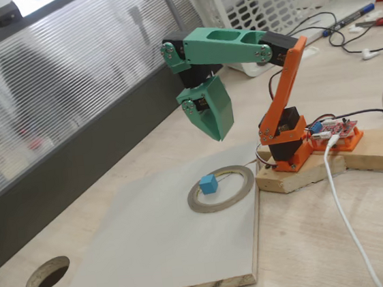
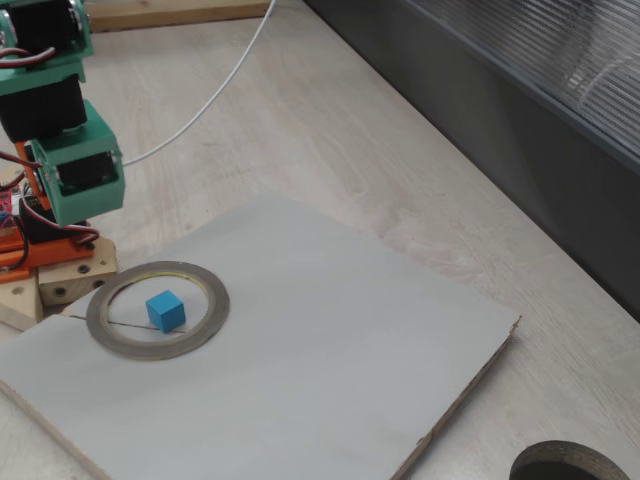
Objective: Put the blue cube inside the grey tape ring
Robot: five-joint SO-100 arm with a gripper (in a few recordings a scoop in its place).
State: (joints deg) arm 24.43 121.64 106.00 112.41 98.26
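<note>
The small matte sky-blue cube (image 1: 208, 184) is sitting inside the flat grey-tan tape ring (image 1: 196, 203) on the pale board (image 1: 141, 251). The green tool (image 1: 215, 124) is hanging directly above, well apart, carrying nothing; it is clenched.

sky-blue cube (image 1: 208, 184); grey-tan tape ring (image 1: 221, 188); green, orange arm (image 1: 236, 46)
</note>
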